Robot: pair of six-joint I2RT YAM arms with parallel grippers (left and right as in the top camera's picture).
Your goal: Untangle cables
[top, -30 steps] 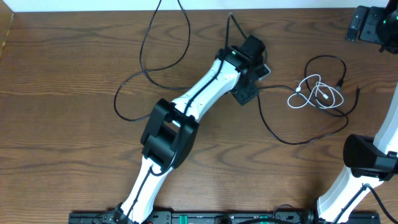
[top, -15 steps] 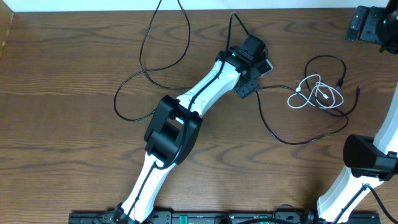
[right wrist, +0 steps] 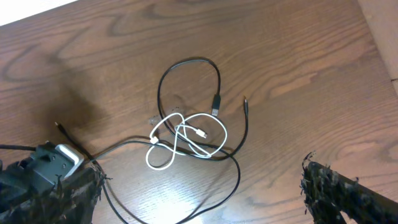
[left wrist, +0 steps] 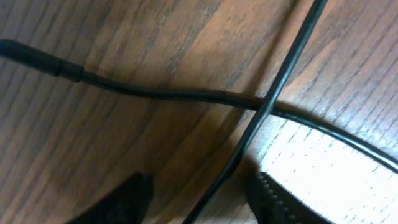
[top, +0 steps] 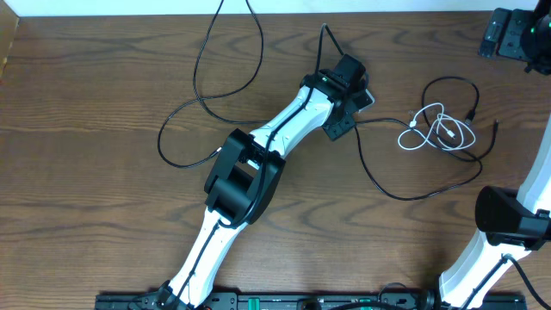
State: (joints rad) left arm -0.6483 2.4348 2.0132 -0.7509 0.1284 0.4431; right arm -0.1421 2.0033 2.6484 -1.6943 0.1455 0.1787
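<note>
The left arm point(top: 284, 129) stretches diagonally forward, left pincer point(left wrist: 199, 200) low, jaws partly apart; right pincer point(right wrist: 205, 198) hangs high, jaws spread wide.

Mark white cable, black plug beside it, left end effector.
white cable point(right wrist: 200, 132), right wrist view, coil centre.
black plug point(right wrist: 216, 104), right wrist view, plug body.
left end effector point(left wrist: 202, 196), left wrist view, between fingertips.

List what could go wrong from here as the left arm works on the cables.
1. Two black cable strands cross beyond the open fingers of the left gripper; a grip at the crossing could pinch both and pull them together.
2. One black cable runs on to the white cable coil; pulling it hard may tighten that tangle or drag it along.
</note>
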